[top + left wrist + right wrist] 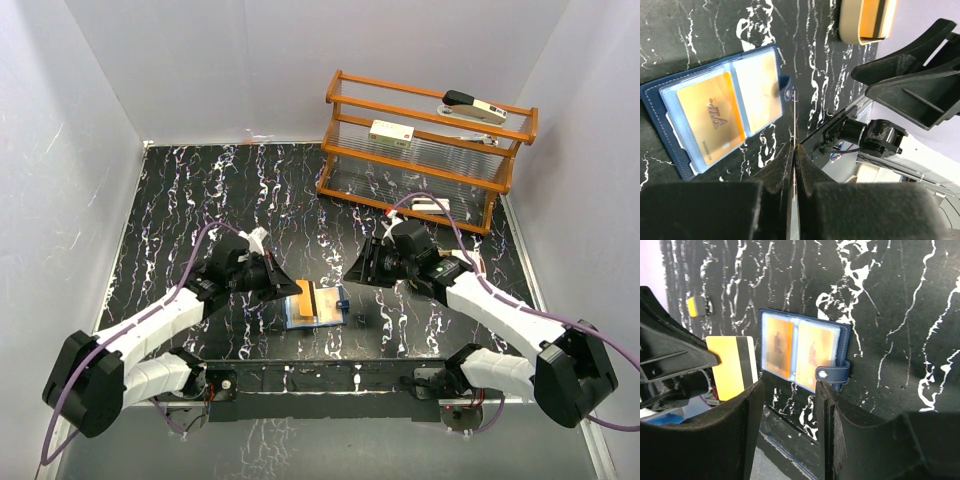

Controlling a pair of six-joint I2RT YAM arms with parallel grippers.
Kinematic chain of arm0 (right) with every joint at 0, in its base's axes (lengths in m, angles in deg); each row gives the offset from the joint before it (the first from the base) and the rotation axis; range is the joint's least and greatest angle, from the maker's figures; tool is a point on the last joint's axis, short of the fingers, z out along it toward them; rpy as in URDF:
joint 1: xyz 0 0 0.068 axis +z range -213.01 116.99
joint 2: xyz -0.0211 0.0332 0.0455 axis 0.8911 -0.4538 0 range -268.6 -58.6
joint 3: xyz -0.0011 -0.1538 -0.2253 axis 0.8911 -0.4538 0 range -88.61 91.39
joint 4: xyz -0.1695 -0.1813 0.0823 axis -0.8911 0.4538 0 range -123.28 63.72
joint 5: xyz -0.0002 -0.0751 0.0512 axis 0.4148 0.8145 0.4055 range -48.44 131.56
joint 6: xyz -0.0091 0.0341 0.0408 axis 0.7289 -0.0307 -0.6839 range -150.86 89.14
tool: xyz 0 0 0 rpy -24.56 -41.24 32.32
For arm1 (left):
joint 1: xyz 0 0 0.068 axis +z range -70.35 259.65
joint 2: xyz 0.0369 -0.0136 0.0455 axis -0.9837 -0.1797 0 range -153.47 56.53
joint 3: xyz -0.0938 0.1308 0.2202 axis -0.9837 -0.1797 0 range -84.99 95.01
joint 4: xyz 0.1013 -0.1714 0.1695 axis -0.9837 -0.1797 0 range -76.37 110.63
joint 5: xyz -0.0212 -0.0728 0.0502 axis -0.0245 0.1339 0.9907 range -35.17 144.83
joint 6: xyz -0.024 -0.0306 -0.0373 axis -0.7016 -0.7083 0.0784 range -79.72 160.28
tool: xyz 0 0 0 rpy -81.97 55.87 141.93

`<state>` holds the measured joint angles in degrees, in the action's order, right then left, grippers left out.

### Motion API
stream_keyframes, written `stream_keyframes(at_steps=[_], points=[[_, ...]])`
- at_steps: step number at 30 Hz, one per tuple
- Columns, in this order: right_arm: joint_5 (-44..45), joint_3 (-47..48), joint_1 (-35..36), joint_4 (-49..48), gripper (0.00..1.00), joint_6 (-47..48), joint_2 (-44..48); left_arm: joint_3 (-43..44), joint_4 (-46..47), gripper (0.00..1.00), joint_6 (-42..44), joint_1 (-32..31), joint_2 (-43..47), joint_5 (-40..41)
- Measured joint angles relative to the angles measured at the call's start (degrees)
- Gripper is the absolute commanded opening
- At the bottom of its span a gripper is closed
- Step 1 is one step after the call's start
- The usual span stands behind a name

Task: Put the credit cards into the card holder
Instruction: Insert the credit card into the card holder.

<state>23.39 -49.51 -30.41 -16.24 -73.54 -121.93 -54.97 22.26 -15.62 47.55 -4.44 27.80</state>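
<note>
White walls are seen on three sides of a black bench (180,200) veined with white. A wooden rack (430,165) is set at the back right corner, and white devices (391,131) are carried on its shelves.

The card holder (843,345) is laid open and flat on the bench, close to the near edge and between the two arms. Its navy cover faces down and its snap tab (786,92) sticks out to one side. A gold card (710,117) is seen inside one clear pocket.

The left fingers (794,147) are clenched on an orange card (732,367). From the left wrist this card is seen edge-on as a thin line. From the right wrist its face is shown, orange with a black stripe, and it is held off the bench above the holder. Its far end is seen away from the snap tab, but whether it touches the holder cannot be told.

The right fingers (790,386) are spread apart, and nothing is held between them. They are held near the tab side of the holder.

A beige tray (852,22) is seen farther out on the bench, and a second orange card (875,15) with a black stripe is held in it.
</note>
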Motion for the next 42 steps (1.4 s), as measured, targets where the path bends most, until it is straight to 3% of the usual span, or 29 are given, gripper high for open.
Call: stream_keyframes(at_steps=[21,32,42], points=[[11.74,3.41,11.85,3.52,0.54,4.74,-15.52,-1.31,6.12,0.0,2.34,1.31,-16.87,-5.05],[15.23,4.66,13.94,3.82,0.42,5.27,-21.7,-1.31,8.68,0.0,2.47,2.01,-20.48,-6.93],[17.64,4.63,14.93,3.85,0.32,5.38,-21.97,-1.66,10.69,0.0,3.02,2.38,-22.03,-7.39]])
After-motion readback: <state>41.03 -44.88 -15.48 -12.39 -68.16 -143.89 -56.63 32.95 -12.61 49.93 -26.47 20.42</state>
